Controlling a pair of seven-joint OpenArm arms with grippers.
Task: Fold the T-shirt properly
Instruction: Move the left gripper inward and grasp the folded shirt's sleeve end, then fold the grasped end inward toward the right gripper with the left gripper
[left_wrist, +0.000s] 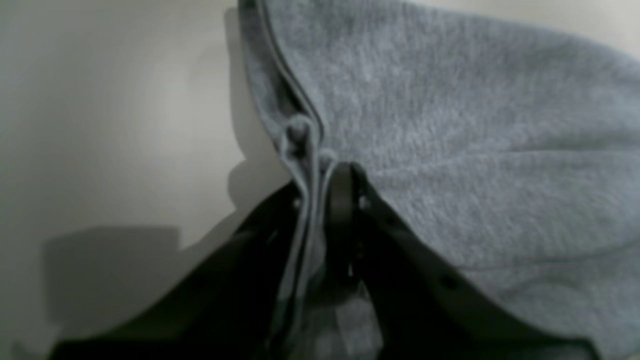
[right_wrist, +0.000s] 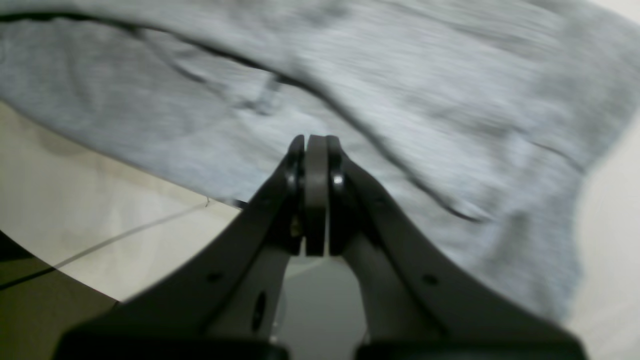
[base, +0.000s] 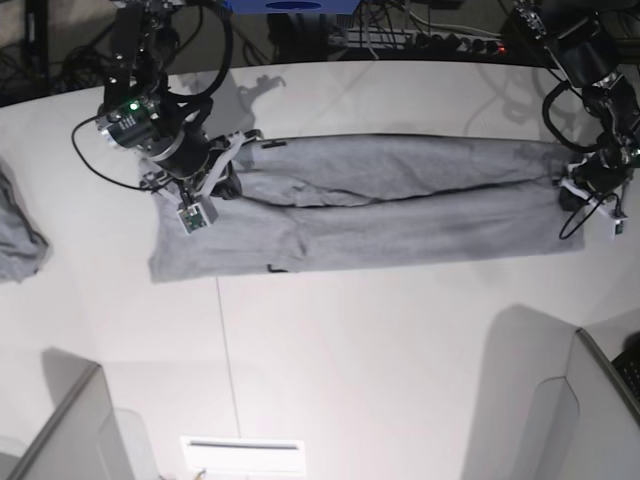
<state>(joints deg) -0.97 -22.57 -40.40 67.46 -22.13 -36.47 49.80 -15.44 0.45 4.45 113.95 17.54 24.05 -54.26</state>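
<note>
Two arms work over a pale, off-white surface (base: 350, 350) with a curved far edge; beyond that edge the room is dark and crowded with cables and a power strip (base: 420, 40). A thin seam line runs across the surface toward the near side, and grey partition panels (base: 70, 430) rise at both near corners. At the far left edge of the base view, well apart from the right end effector, lies a small bunched grey cloth (base: 18, 240).

Next comes the right end effector (right_wrist: 316, 145), on the base view's left. Its jaws are pressed fully together, pads touching, and the wrist view shows nothing caught between them. The T-shirt (base: 370, 215) lies just beneath and beyond its tips, folded lengthwise into a long grey band; that end of the band sits under the end effector and spreads a little toward the near side.

From there the band stretches rightward across the surface, a dark crease running along its length, all the way to the left end effector (left_wrist: 327, 172) on the base view's right. Here the jaws are closed on a bunched edge of the T-shirt, a hemmed fold gathered between the fingers, with the rest of the cloth spreading out beyond and to one side of the tips.
</note>
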